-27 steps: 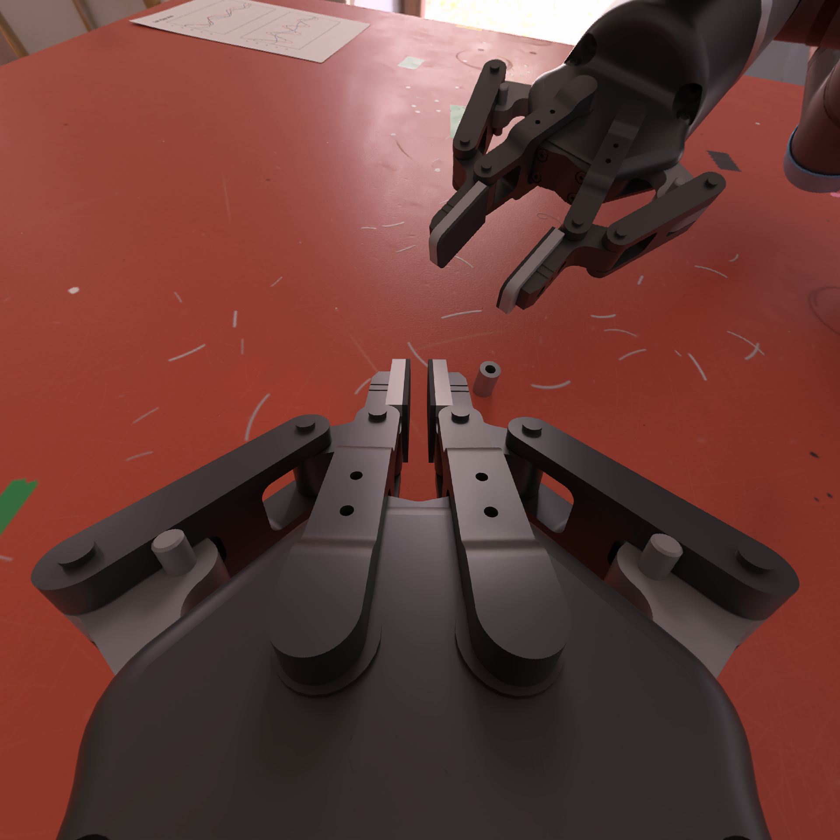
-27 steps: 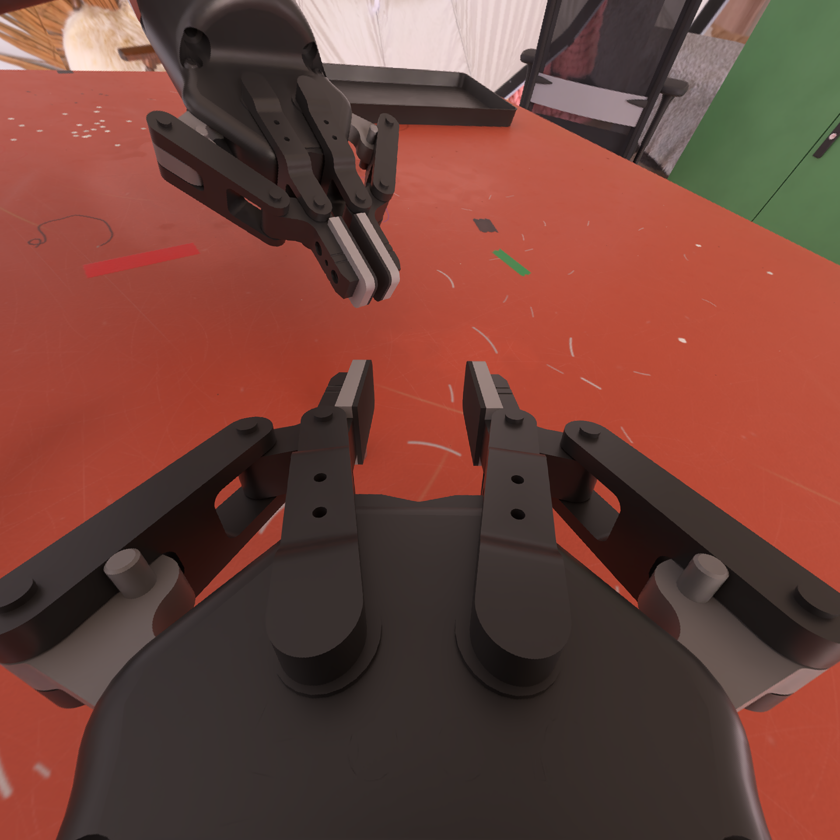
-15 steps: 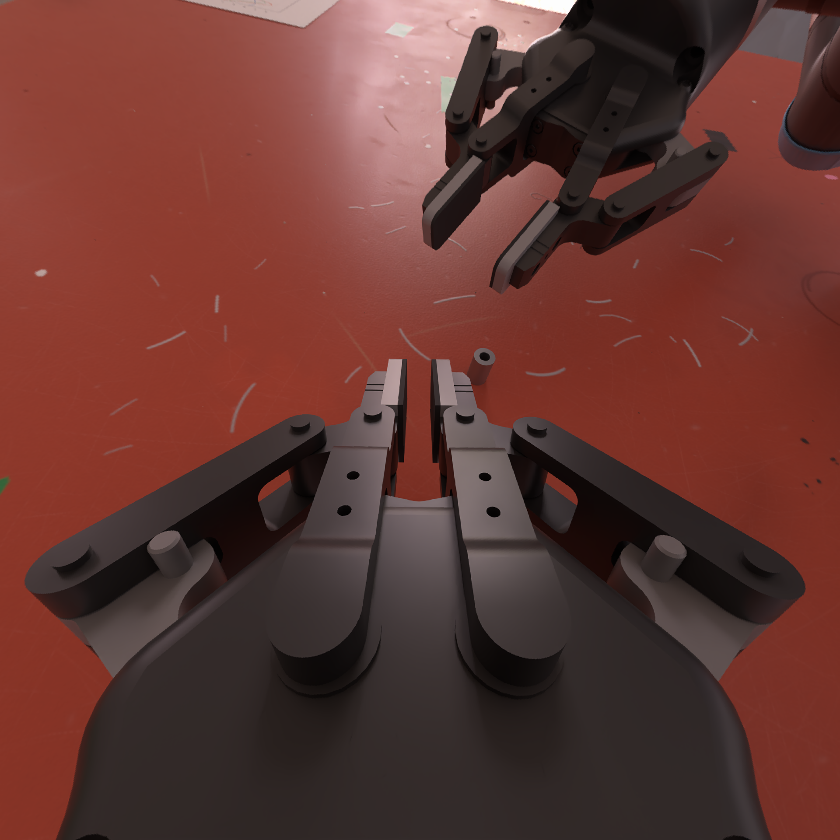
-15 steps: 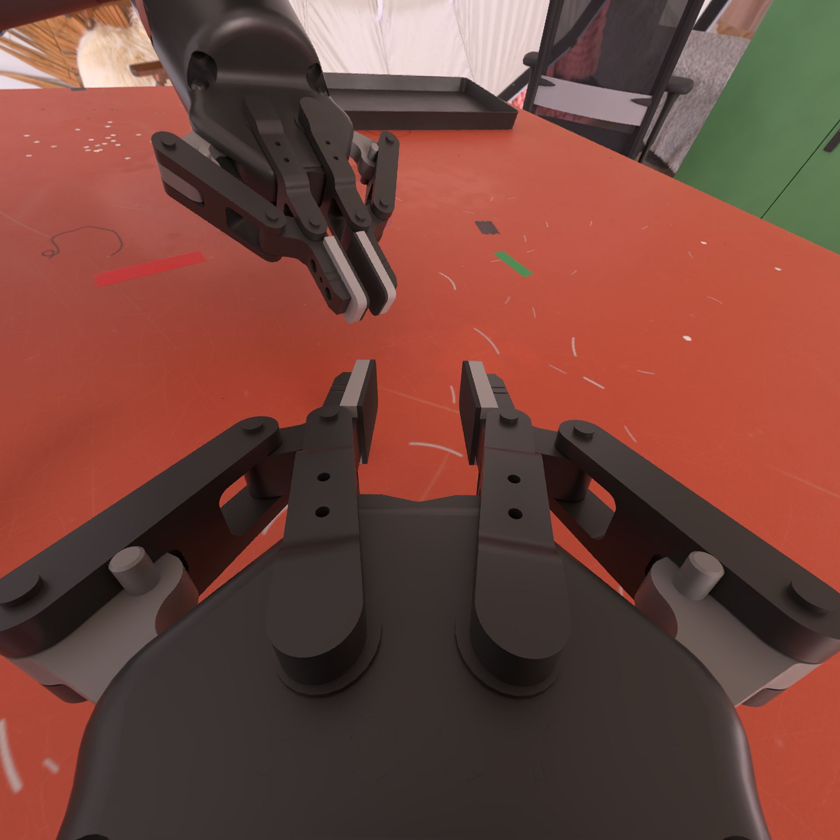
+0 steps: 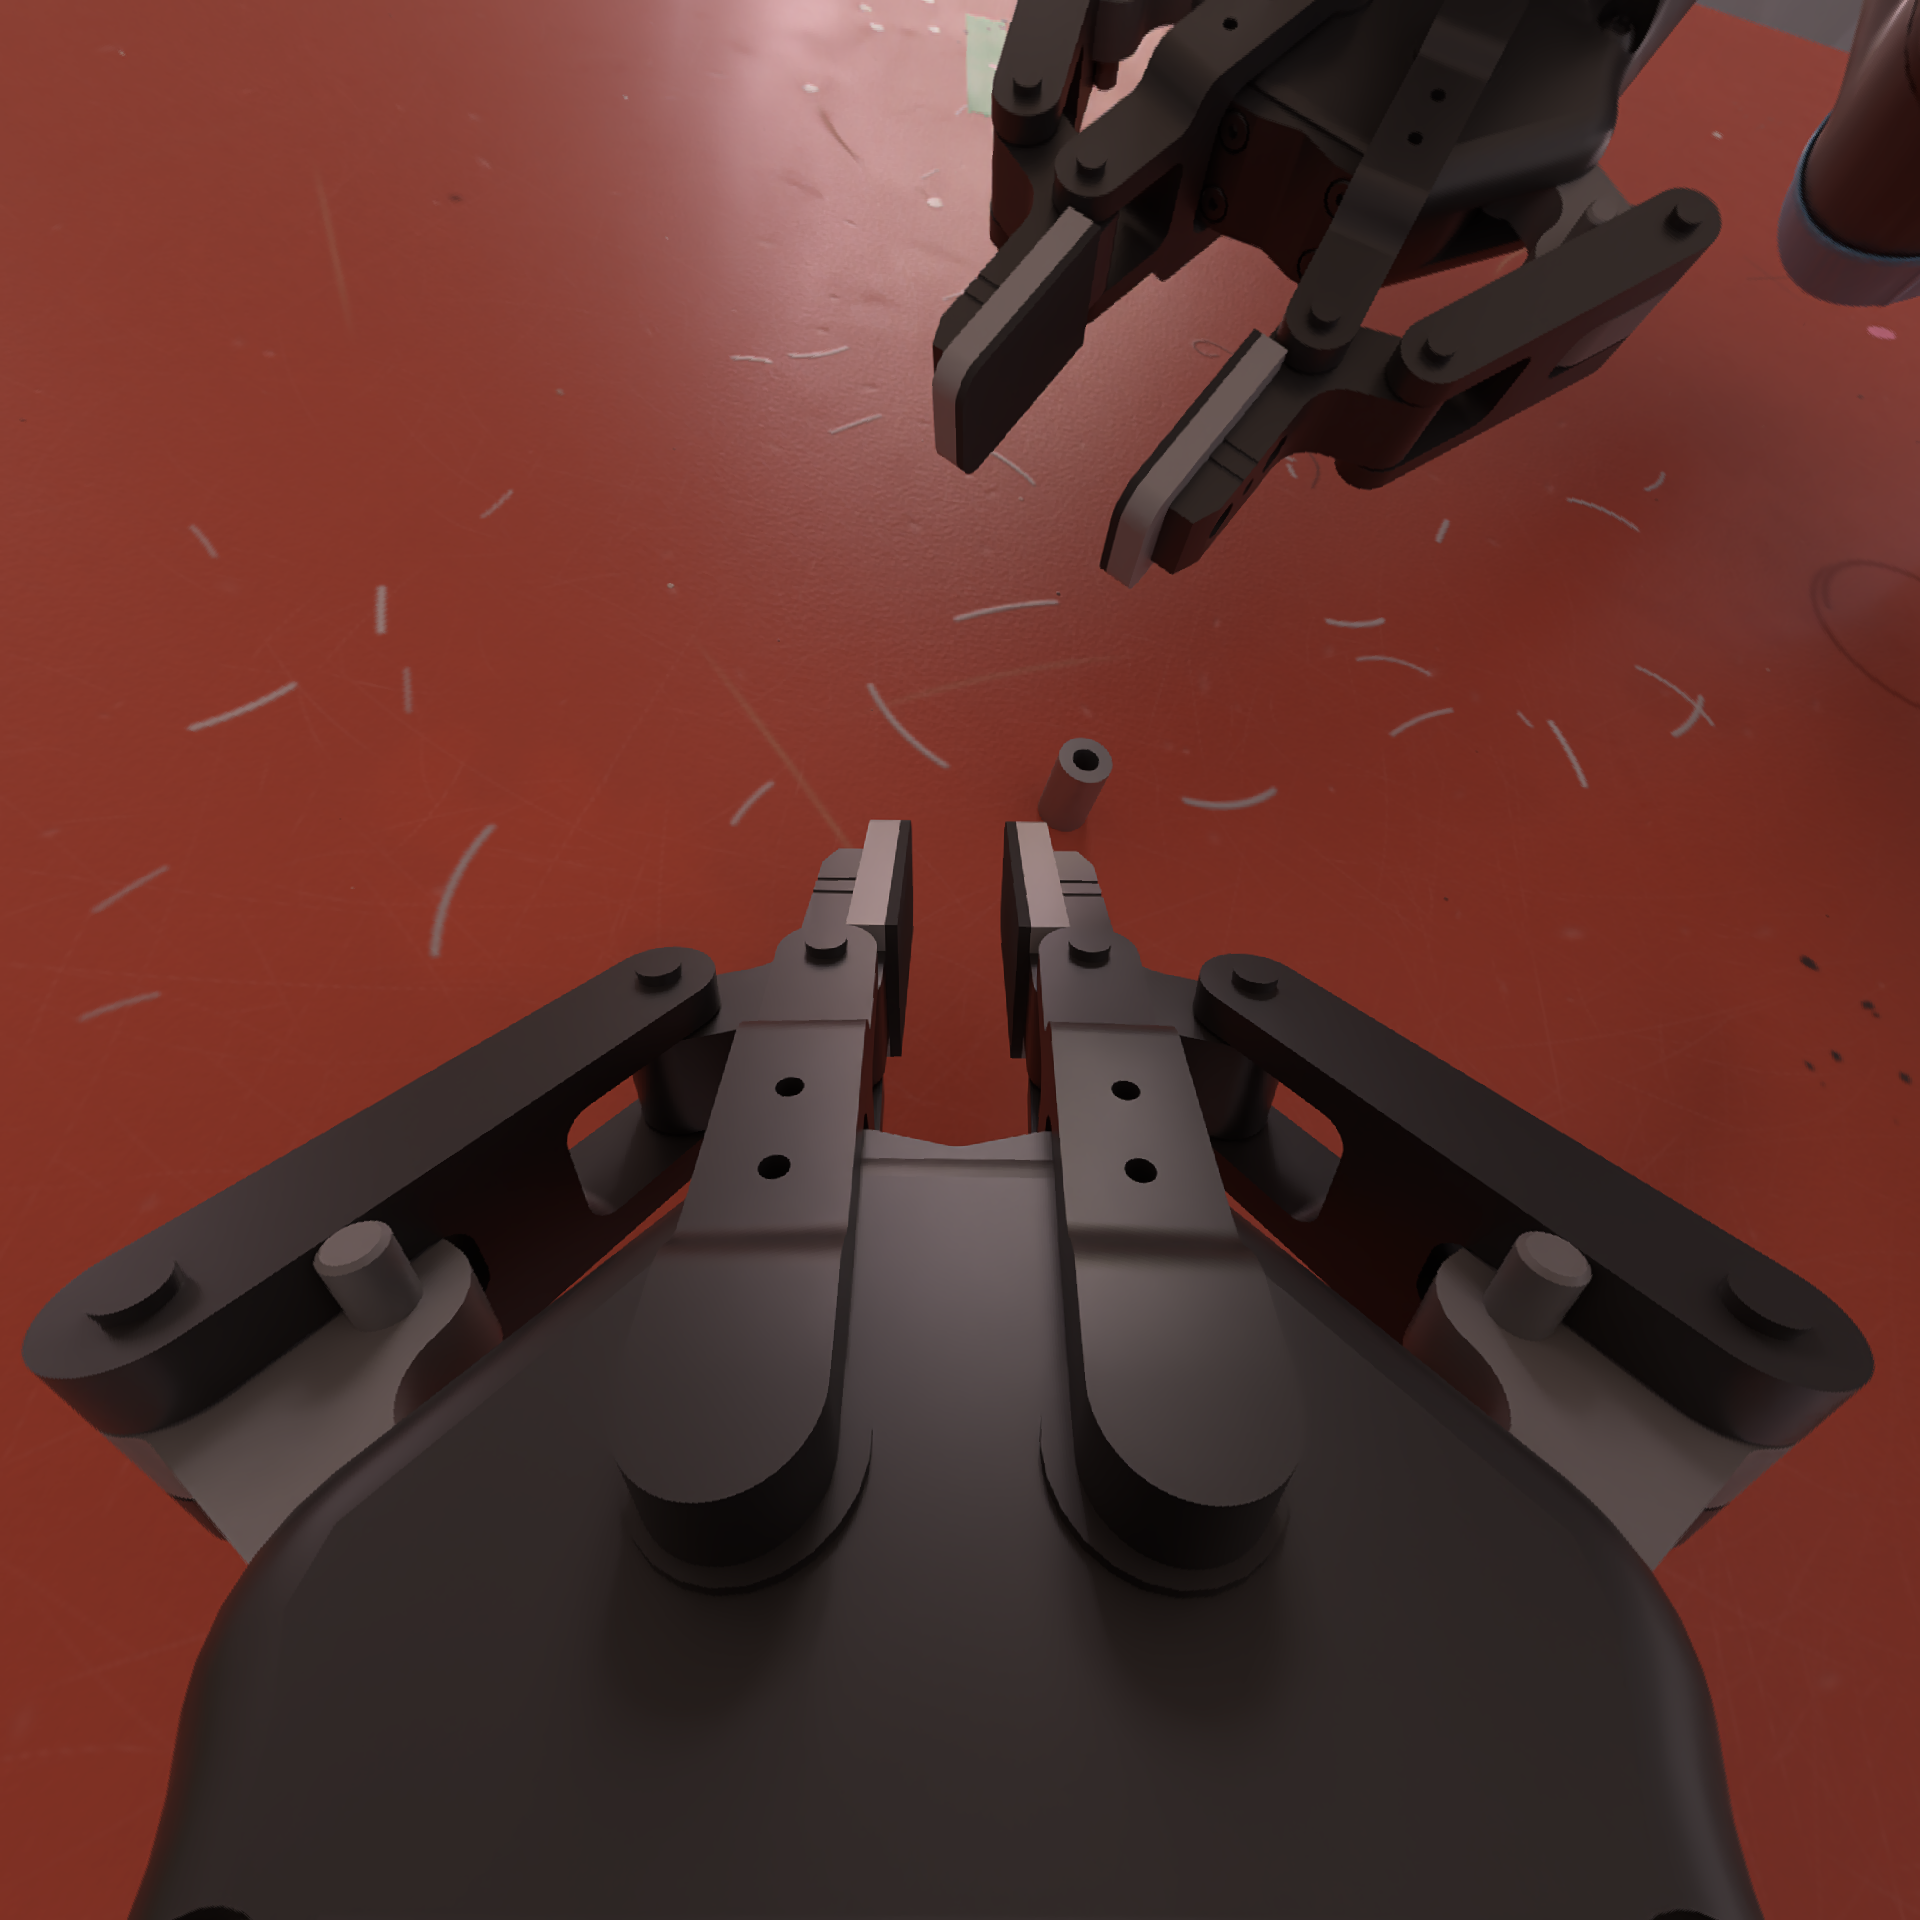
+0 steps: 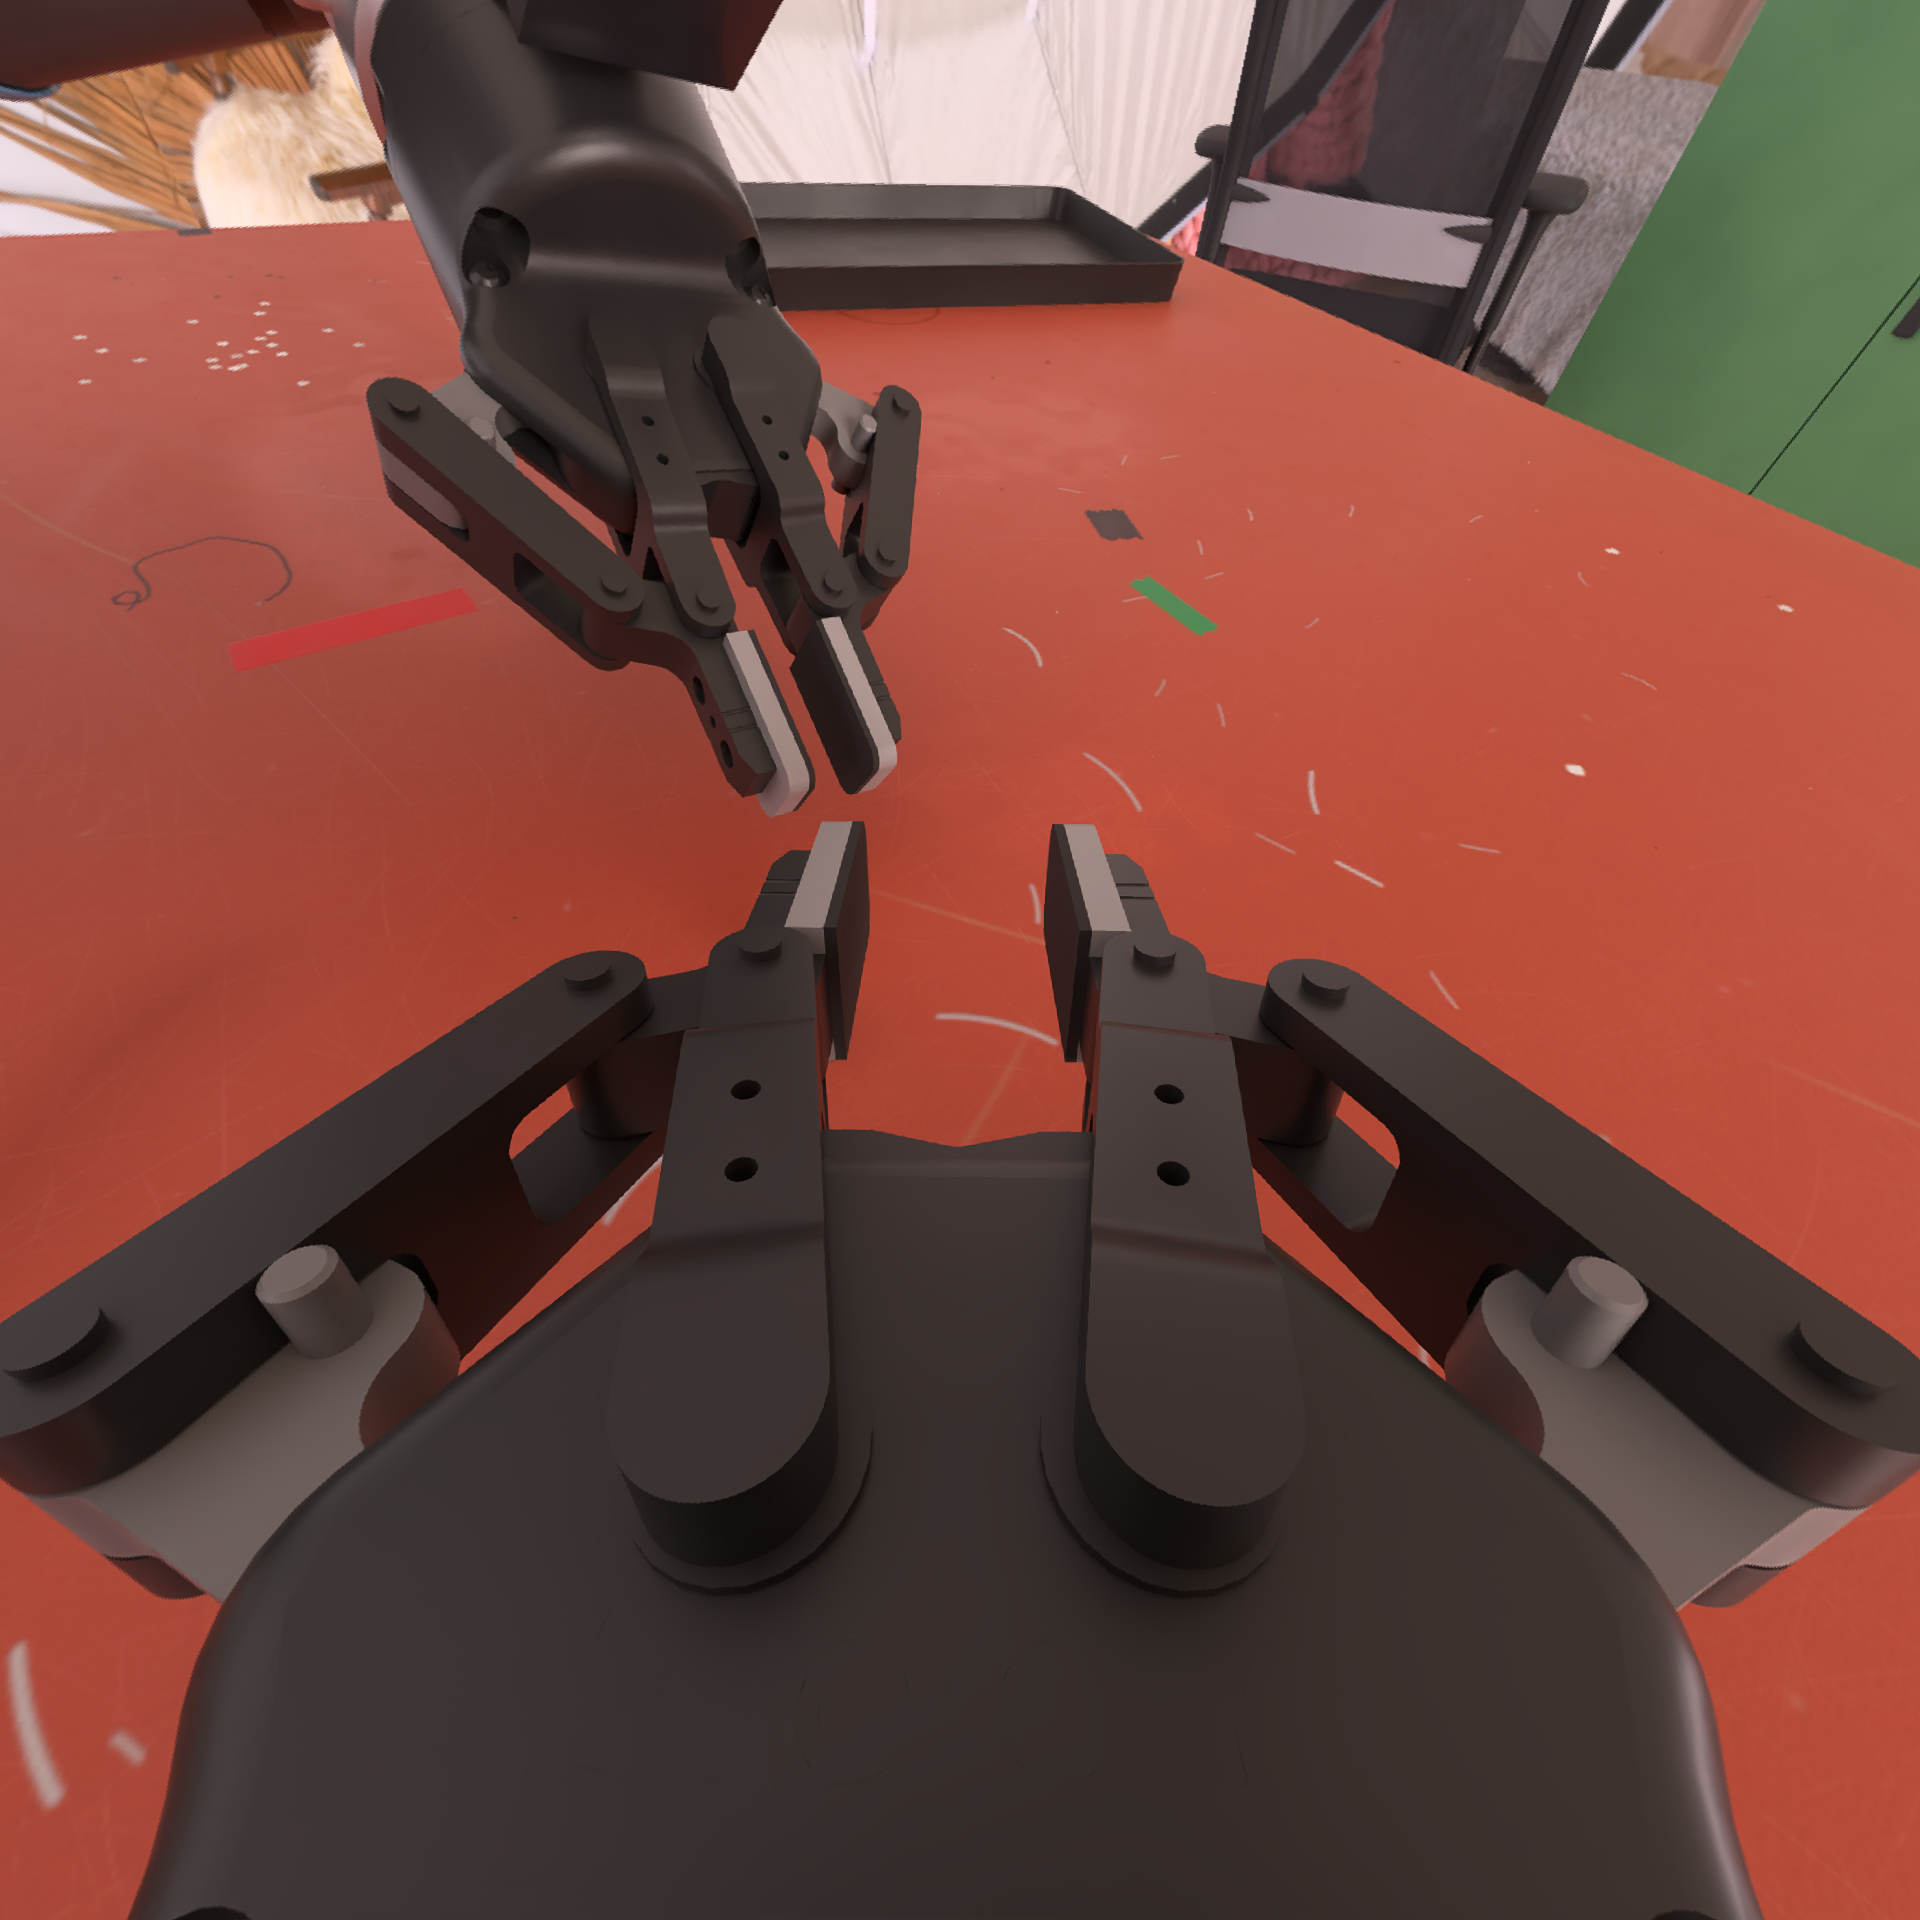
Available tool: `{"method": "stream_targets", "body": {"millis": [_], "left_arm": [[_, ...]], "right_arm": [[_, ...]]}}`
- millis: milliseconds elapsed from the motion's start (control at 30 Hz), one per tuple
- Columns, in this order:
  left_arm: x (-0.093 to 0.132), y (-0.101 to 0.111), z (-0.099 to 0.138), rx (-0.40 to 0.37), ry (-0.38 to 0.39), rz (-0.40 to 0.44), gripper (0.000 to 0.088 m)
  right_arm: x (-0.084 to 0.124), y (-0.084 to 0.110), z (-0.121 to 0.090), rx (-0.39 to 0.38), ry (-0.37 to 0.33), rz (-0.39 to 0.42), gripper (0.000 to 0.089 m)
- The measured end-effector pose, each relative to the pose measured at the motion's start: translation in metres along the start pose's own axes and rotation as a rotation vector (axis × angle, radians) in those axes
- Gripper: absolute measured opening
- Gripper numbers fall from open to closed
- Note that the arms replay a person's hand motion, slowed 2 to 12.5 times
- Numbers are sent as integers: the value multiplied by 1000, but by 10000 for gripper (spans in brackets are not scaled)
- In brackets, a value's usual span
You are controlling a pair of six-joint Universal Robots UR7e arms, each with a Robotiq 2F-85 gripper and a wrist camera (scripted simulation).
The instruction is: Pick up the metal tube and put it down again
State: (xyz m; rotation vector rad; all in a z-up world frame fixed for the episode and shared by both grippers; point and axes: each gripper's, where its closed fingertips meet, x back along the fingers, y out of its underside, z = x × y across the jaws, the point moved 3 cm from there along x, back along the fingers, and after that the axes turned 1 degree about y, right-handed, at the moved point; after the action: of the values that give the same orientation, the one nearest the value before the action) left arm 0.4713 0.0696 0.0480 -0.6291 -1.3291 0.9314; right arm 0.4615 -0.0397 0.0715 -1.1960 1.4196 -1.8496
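My left gripper (image 5: 957, 868) hangs low over the red table (image 5: 416, 416) with its two fingers drawn near each other but not touching; a narrow strip of tabletop shows between the pads and nothing sits in that gap. The metal tube (image 5: 1075, 784), a short grey cylinder with an open bore, stands upright on the table just ahead of my left gripper and slightly to the right of its right fingertip, free of both tools. In the left wrist view my right gripper (image 5: 1044, 473) reaches down from the upper right, its fingers spread clearly apart and empty, hovering above the table beyond the tube.

From the right wrist view, my right gripper (image 6: 956, 883) shows the same wide gap, with bare table between the pads; the tube does not show here. My left gripper (image 6: 826, 764) comes in from the upper left, tips pointing down just ahead of my right gripper's left finger. Pale curved scratches are scattered over the tabletop. A strip of red tape (image 6: 348, 629) lies to the left, a small green tape strip (image 6: 1174, 606) to the right, and a dark shallow tray (image 6: 966, 255) sits at the far edge
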Motion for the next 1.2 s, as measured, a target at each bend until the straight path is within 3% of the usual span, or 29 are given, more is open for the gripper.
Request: {"method": "stream_targets", "body": {"millis": [533, 1200], "left_arm": [[-4, 4, 2, 1, 26, -32, 161], [-9, 10, 6, -12, 44, -95, 162]], "right_arm": [[1, -1, 2, -30, -13, 9, 292], [-4, 3, -1, -7, -23, -40, 303]]}}
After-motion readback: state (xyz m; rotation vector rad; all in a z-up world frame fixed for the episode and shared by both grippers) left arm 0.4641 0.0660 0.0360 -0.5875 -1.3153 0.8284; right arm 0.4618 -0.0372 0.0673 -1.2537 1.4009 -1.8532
